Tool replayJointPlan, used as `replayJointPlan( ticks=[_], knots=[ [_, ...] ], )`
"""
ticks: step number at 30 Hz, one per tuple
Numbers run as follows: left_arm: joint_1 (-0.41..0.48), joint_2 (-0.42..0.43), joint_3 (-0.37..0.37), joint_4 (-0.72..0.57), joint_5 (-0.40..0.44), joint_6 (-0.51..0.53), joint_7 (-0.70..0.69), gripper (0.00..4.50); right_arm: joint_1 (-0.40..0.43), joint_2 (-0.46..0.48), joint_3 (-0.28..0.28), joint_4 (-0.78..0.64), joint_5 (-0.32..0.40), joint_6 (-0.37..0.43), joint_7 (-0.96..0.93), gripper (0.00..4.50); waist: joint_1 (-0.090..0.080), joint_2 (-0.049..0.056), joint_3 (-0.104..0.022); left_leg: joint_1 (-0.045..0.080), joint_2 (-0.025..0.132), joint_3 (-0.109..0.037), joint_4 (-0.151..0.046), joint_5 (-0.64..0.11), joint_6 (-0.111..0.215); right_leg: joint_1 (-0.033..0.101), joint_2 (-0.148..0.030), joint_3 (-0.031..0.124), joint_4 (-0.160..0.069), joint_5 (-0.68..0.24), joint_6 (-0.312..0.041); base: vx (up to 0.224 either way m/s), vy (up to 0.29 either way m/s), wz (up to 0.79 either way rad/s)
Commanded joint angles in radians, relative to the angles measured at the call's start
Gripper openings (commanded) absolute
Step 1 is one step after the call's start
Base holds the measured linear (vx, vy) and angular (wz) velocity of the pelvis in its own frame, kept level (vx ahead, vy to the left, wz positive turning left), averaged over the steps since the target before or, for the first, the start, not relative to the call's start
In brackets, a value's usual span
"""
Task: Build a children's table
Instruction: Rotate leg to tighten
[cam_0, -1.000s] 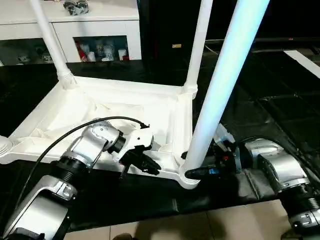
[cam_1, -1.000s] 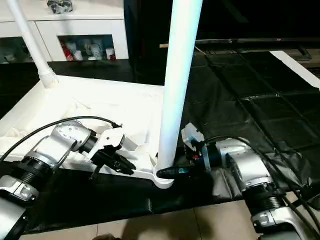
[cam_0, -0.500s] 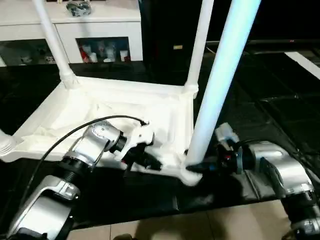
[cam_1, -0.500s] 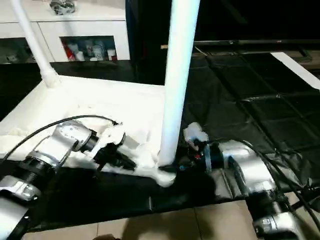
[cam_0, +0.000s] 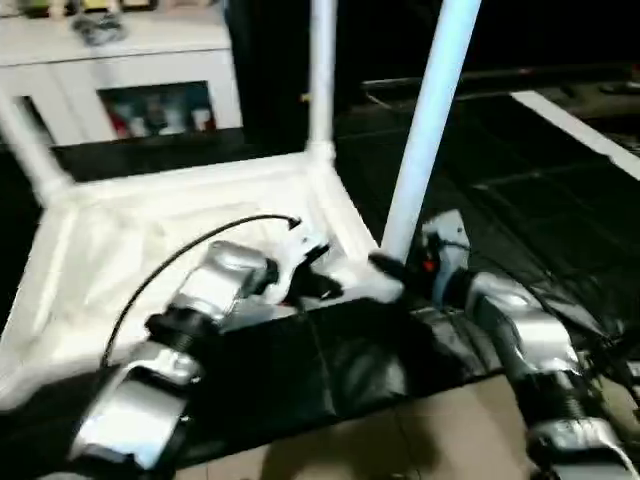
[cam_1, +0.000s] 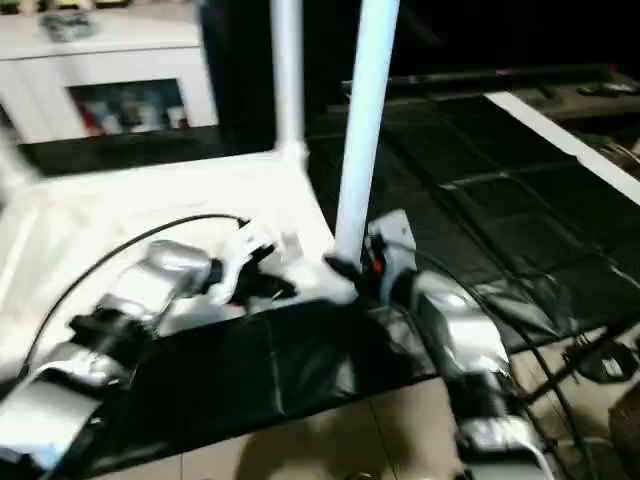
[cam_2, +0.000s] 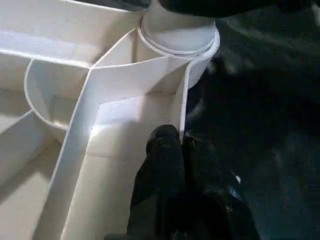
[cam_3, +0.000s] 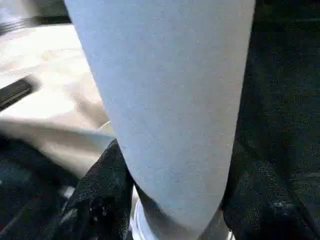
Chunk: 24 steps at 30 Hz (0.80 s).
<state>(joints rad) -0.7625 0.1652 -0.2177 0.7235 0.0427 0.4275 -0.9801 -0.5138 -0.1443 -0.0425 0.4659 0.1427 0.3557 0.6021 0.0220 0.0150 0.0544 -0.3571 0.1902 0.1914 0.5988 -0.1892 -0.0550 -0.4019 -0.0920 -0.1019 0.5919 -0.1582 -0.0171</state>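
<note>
I see three legs standing in the upturned table top (cam_0: 150, 230). My right tool (cam_3: 170, 200) clamps the near leg (cam_0: 425, 130) at its socket; my left tool (cam_2: 172, 150), fingers together, pinches the top's rim. I judge a fourth leg is already in at the near left corner, out of view.

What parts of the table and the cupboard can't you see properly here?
- Tops of the legs: the near leg and the far leg run off the upper edge of the head views.
- Things behind the cupboard glass: too blurred to name.
- Base of the near leg in the right wrist view: the right end effector closes around it, hiding the socket.
- Table top near side: the left forearm covers it.
</note>
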Motion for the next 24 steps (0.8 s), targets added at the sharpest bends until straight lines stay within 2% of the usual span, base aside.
replayJointPlan(
  ticks=[1, 3, 4, 5, 7, 11, 12, 14, 15, 17, 20, 21, 22, 23, 24],
  knots=[
    [-0.06, -0.095, 0.019, -0.028, -0.05, -0.003, 0.066, 0.0, -0.018, 0.121, 0.091, 0.066, 0.021, 0.04, -0.002, 2.05, 0.01, -0.006, -0.069, 0.001, 0.027, -0.025, -0.068, -0.231, 0.03, 0.049, -0.064, 0.043, -0.097, -0.435, -0.152, 0.0, 0.0, 0.0],
    [-0.062, -0.103, 0.034, -0.033, -0.047, 0.005, 0.107, 0.0, -0.052, 0.146, 0.063, 0.13, 0.018, 0.001, -0.044, 2.05, 0.007, -0.007, -0.07, -0.001, 0.028, -0.023, -0.067, -0.215, 0.038, 0.05, -0.064, 0.045, -0.09, -0.391, -0.177, 0.0, 0.0, 0.0],
    [-0.062, -0.103, 0.036, -0.035, -0.046, 0.007, 0.11, 0.0, -0.056, 0.149, 0.058, 0.138, 0.019, -0.006, -0.048, 2.61, 0.011, -0.004, -0.071, 0.002, 0.029, -0.022, -0.067, -0.208, 0.044, 0.049, -0.063, 0.045, -0.089, -0.37, -0.184, 0.0, 0.0, 0.0],
    [-0.06, -0.103, 0.035, -0.037, -0.045, 0.006, 0.108, 0.0, -0.057, 0.151, 0.055, 0.14, 0.02, -0.011, -0.05, 2.61, 0.011, -0.004, -0.071, 0.001, 0.03, -0.021, -0.067, -0.202, 0.046, 0.05, -0.062, 0.047, -0.086, -0.349, -0.191, 0.0, 0.0, 0.0],
    [-0.053, -0.098, 0.033, -0.046, -0.044, 0.003, 0.098, 0.0, -0.055, 0.15, 0.056, 0.139, 0.021, -0.018, -0.041, 2.81, 0.012, -0.01, -0.072, -0.004, 0.031, -0.02, -0.068, -0.177, 0.065, 0.056, -0.061, 0.047, -0.079, -0.293, -0.204, 0.0, 0.0, 0.0],
    [-0.025, -0.07, 0.012, -0.078, -0.043, -0.021, 0.045, 0.0, -0.021, 0.13, 0.058, 0.1, 0.019, -0.037, -0.007, 3.1, 0.017, -0.01, -0.071, -0.002, 0.033, -0.019, -0.069, -0.159, 0.075, 0.057, -0.063, 0.049, -0.076, -0.277, -0.212, 0.0, 0.0, 0.0],
    [-0.018, -0.063, 0.008, -0.086, -0.041, -0.023, 0.036, 0.0, -0.013, 0.123, 0.057, 0.095, 0.014, -0.047, -0.003, 3.29, 0.018, -0.01, -0.071, -0.002, 0.034, -0.018, -0.069, -0.16, 0.076, 0.057, -0.064, 0.05, -0.077, -0.283, -0.209, 0.0, 0.0, 0.0],
    [0.0, -0.04, -0.009, -0.103, -0.036, -0.044, 0.0, 0.0, 0.014, 0.089, 0.047, 0.072, 0.016, -0.067, 0.026, 3.41, 0.022, -0.009, -0.072, -0.002, 0.035, -0.019, -0.069, -0.158, 0.079, 0.058, -0.065, 0.051, -0.076, -0.274, -0.21, 0.0, 0.0, 0.0],
    [0.011, -0.026, -0.019, -0.113, -0.034, -0.048, -0.019, 0.0, 0.032, 0.068, 0.04, 0.056, 0.023, -0.076, 0.048, 3.58, 0.022, -0.007, -0.073, 0.0, 0.037, -0.019, -0.069, -0.151, 0.081, 0.057, -0.065, 0.053, -0.073, -0.255, -0.218, 0.0, 0.0, 0.0],
    [0.019, -0.009, -0.032, -0.115, -0.026, -0.066, -0.044, 0.0, 0.058, 0.031, 0.04, 0.022, 0.036, -0.091, 0.101, 3.65, 0.026, -0.003, -0.073, 0.003, 0.038, -0.017, -0.069, -0.152, 0.082, 0.056, -0.064, 0.054, -0.07, -0.229, -0.23, 0.0, 0.0, 0.0],
    [0.026, 0.013, -0.044, -0.117, -0.019, -0.084, -0.08, 0.0, 0.099, -0.03, 0.04, -0.032, 0.057, -0.1, 0.185, 3.91, 0.032, -0.006, -0.071, 0.002, 0.038, -0.017, -0.069, -0.165, 0.089, 0.059, -0.063, 0.053, -0.072, -0.225, -0.229, 0.0, 0.0, 0.0],
    [0.038, 0.038, -0.061, -0.134, -0.022, -0.086, -0.135, 0.0, 0.127, -0.088, 0.027, -0.072, 0.081, -0.083, 0.253, 4.01, 0.036, -0.005, -0.07, 0.003, 0.038, -0.016, -0.07, -0.171, 0.087, 0.059, -0.063, 0.054, -0.073, -0.24, -0.227, 0.0, 0.0, 0.0],
    [0.038, 0.038, -0.061, -0.134, -0.022, -0.086, -0.135, 0.0, 0.127, -0.088, 0.027, -0.072, 0.081, -0.083, 0.253, 4.1, 0.04, 0.005, -0.07, 0.004, 0.039, -0.018, -0.07, -0.178, 0.084, 0.059, -0.064, 0.054, -0.073, -0.249, -0.224, 0.0, 0.0, 0.0],
    [0.038, 0.038, -0.061, -0.134, -0.022, -0.086, -0.135, 0.0, 0.127, -0.088, 0.027, -0.072, 0.081, -0.083, 0.253, 4.18, 0.041, -0.002, -0.069, 0.004, 0.04, -0.016, -0.07, -0.186, 0.081, 0.057, -0.064, 0.054, -0.076, -0.263, -0.22, 0.0, 0.0, 0.0],
    [0.05, 0.058, -0.078, -0.153, -0.024, -0.095, -0.176, 0.0, 0.143, -0.129, 0.019, -0.094, 0.092, -0.079, 0.304, 4.34, 0.042, -0.006, -0.069, 0.004, 0.039, -0.017, -0.072, -0.19, 0.076, 0.057, -0.064, 0.053, -0.078, -0.277, -0.217, 0.0, 0.0, 0.0]
  ],
)
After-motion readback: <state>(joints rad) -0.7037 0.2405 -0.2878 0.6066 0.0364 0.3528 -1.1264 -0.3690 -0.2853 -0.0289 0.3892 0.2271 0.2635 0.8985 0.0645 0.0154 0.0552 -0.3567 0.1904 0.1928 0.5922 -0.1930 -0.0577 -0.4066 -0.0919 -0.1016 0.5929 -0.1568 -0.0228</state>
